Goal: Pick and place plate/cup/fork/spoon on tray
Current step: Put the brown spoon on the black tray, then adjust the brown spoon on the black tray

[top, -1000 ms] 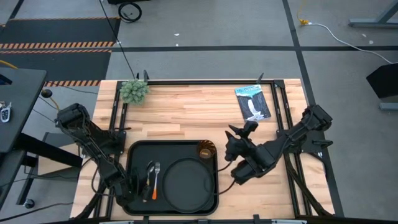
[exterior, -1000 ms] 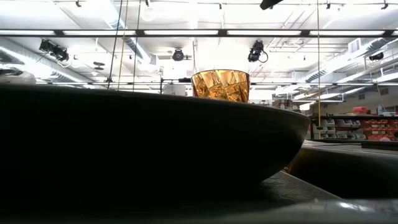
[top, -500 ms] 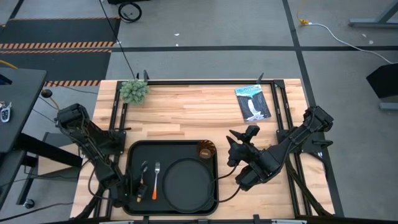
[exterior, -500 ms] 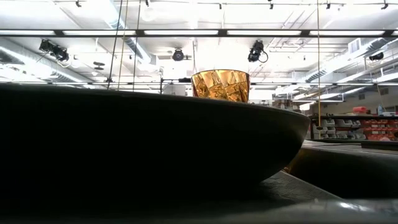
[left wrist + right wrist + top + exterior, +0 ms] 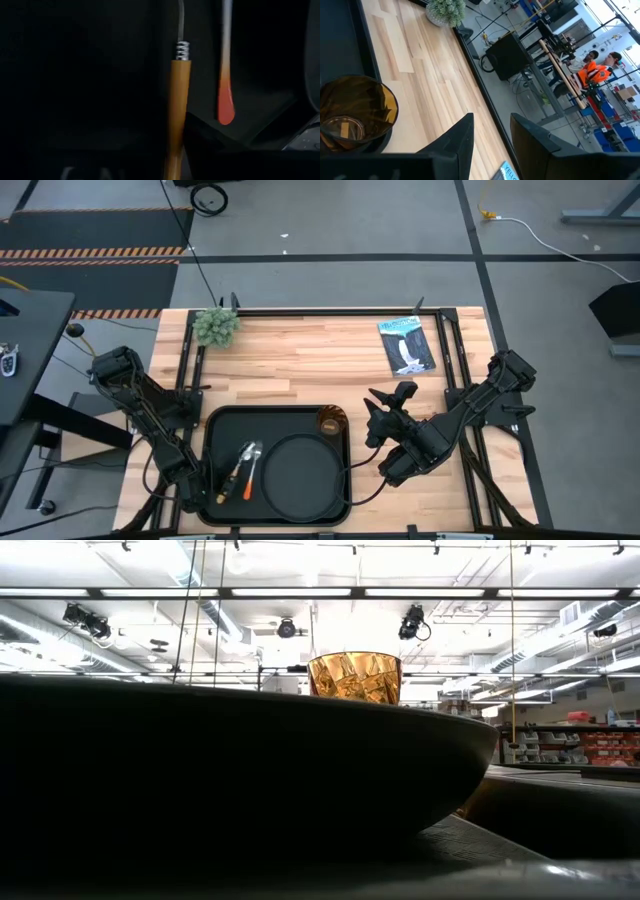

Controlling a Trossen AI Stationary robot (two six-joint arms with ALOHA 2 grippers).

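black tray already holds spoon and fork; left gripper, hold unclear, should back straight off, while the right gripper waits with fingers parted.

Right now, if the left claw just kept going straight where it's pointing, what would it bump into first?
Probably the spoon: its orange handle lies just ahead of the left gripper, on the tray. Depth is unclear.

Two matte black jointed arms of blocky segments flank the pale wooden counter, thin black cables trailing from each. The left claw is a dark blunt block. The right claw ends in two flat, angular black fingers with squared edges.
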